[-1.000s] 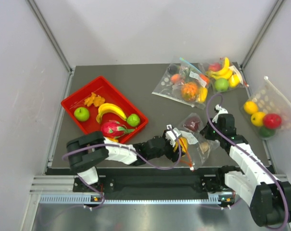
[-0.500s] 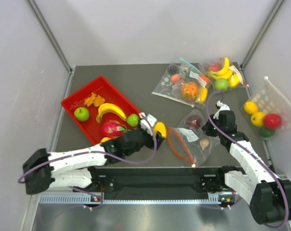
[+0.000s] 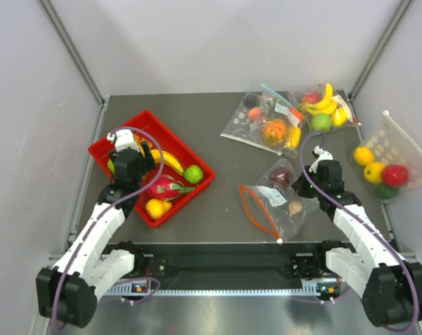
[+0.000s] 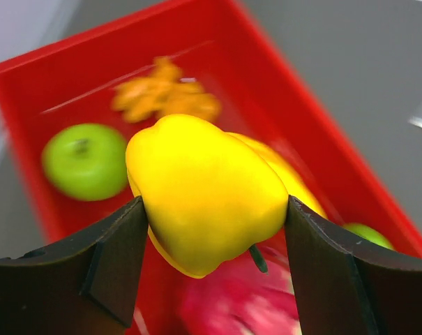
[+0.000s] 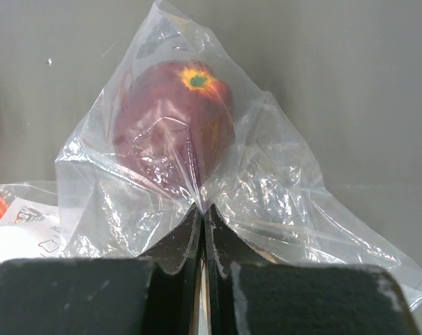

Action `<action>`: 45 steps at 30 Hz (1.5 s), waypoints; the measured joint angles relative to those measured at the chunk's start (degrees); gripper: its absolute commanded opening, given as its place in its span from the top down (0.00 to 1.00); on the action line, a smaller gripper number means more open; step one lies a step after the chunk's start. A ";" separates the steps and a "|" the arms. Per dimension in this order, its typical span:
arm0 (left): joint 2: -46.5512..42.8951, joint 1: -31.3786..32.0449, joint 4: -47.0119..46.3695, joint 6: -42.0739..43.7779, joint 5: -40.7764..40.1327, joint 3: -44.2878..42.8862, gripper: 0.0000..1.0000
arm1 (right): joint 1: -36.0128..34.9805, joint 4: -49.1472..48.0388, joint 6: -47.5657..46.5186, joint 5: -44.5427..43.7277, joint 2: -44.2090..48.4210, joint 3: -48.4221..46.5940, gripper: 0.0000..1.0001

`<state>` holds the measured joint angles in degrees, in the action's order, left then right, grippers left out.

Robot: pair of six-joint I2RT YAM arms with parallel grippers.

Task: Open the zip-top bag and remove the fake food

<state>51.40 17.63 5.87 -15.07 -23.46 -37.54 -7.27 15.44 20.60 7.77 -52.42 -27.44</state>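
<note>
Left gripper, jaws wide, clamps a lumpy yellow plastic toy fruit over the red plastic tray. Right gripper pinched tight on the clear crinkly zip-top bag by the table's near edge, 1 dark purple fruit inside.

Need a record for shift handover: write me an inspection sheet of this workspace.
Surface: dark grey table, with bags and a tray on it.
Job's things: zip-top bag lies mouth open, dark purple piece inside; yellow piece over the red tray.
Clutter: other fruit bags far right; dragon fruit in the tray.
Hands: left hand shut on the yellow piece; right hand pinches the bag's plastic.
Cables: purple cable loops by each wrist.
Surroundings: pale walls; metal rails and framing.
</note>
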 measured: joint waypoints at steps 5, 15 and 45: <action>4.13 -8.81 0.59 -0.02 -0.55 0.00 0.73 | 0.00 0.07 -0.04 0.79 0.68 0.00 1.00; 7.93 -13.53 -0.13 0.07 2.51 0.02 0.27 | 0.00 0.44 -0.11 1.81 2.58 0.00 1.00; 1.03 27.17 -8.31 10.14 3.10 -0.04 0.01 | 0.00 3.37 0.02 3.10 4.83 -2.03 1.00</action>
<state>52.42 44.80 -2.44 -4.93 -20.36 -37.58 -7.27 18.81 20.62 10.87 -47.59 -29.47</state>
